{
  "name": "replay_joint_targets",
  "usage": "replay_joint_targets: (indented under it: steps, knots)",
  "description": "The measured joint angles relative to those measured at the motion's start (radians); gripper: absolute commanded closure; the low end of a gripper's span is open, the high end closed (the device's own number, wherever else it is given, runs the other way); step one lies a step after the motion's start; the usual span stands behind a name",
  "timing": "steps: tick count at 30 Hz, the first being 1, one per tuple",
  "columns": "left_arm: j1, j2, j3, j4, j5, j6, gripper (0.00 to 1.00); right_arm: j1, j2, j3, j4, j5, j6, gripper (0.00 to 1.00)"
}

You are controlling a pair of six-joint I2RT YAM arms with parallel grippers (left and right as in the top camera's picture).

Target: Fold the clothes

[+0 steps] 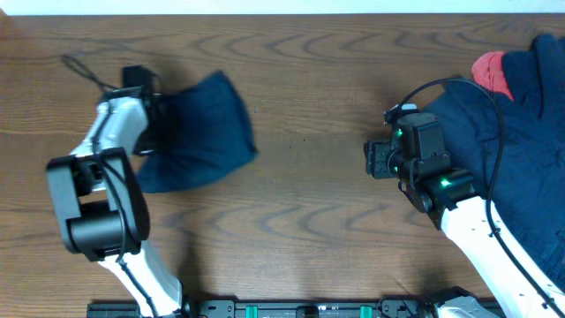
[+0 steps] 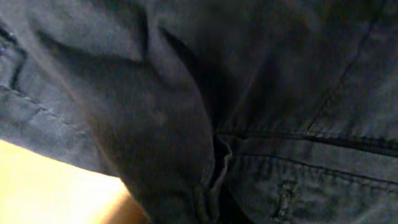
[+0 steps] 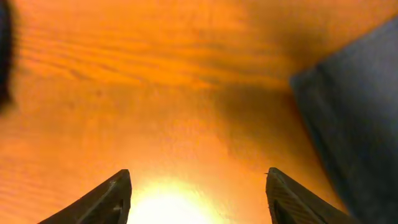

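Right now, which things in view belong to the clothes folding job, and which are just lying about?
For the job:
navy garment, on the left
navy heap, on the right
pink-red piece, at that heap's far edge

Just there:
black cable, far left
wooden table

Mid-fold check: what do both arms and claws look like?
The left arm and right arm have white links and chunky black joint housings. The right wrist shows green lights and a looping black cable. On the right claw, the fingers are dark tapered wedges. The left wrist view shows no fingers.
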Motion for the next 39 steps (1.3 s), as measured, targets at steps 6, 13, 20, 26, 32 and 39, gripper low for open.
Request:
replay_joint_targets:
  steps: [6, 13, 20, 26, 32, 39]
  knots:
    - [0.136, 0.000, 0.000, 0.085, -0.079, 0.044, 0.66, 0.000, 0.000, 0.000, -0.020, 0.000, 0.000, 0.34]
    - [0.225, 0.000, 0.002, 0.097, -0.093, 0.055, 0.51, 0.000, 0.000, 0.000, -0.024, 0.000, 0.000, 0.34]
    - [0.227, -0.058, 0.008, 0.098, 0.025, 0.064, 0.33, 0.000, 0.000, 0.000, -0.027, 0.000, 0.000, 0.34]
    - [0.130, -0.212, 0.023, 0.116, 0.093, 0.066, 0.15, 0.000, 0.000, 0.000, -0.027, 0.000, 0.000, 0.34]
    - [-0.011, -0.236, 0.040, 0.119, 0.148, 0.047, 0.12, 0.000, 0.000, 0.000, -0.027, -0.001, 0.000, 0.34]
    - [-0.181, -0.156, 0.040, 0.132, 0.224, 0.027, 0.21, 0.000, 0.000, 0.000, -0.027, -0.005, 0.000, 0.34]
